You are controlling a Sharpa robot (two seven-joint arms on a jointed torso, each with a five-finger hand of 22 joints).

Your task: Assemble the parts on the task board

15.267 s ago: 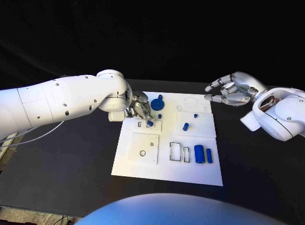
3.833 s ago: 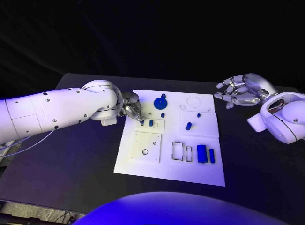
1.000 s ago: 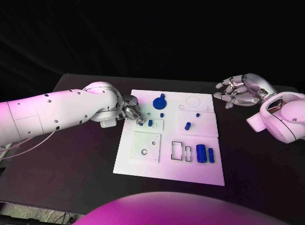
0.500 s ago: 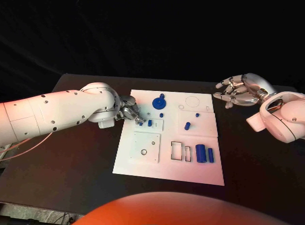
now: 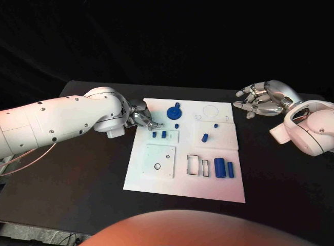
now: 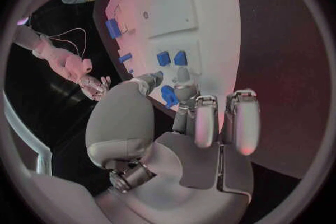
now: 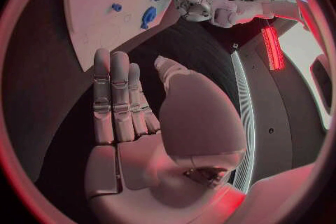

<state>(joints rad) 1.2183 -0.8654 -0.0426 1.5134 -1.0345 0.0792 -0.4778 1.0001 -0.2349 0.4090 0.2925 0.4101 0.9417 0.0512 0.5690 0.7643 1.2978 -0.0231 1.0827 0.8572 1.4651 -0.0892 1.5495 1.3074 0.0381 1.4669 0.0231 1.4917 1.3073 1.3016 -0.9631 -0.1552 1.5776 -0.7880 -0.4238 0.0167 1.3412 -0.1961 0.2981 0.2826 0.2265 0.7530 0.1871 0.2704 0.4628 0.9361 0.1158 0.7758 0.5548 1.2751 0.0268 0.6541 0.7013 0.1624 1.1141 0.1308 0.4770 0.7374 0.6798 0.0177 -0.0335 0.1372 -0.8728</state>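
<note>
My main worry is the two small blue pegs (image 5: 158, 135) standing side by side in a raised block near the white board's (image 5: 211, 189) left edge: my left hand (image 5: 141, 117) hovers just beside them, and a careless sweep could tip one out. That hand is shut, fingers pinched together, grasping nothing, its arm reaching in low across the black table (image 5: 71, 169). My right hand (image 5: 260, 103) waits off the board's far right corner, fingers spread, empty.

Dim black surroundings, warm reddish light, strong fisheye bending in wrist views.
</note>
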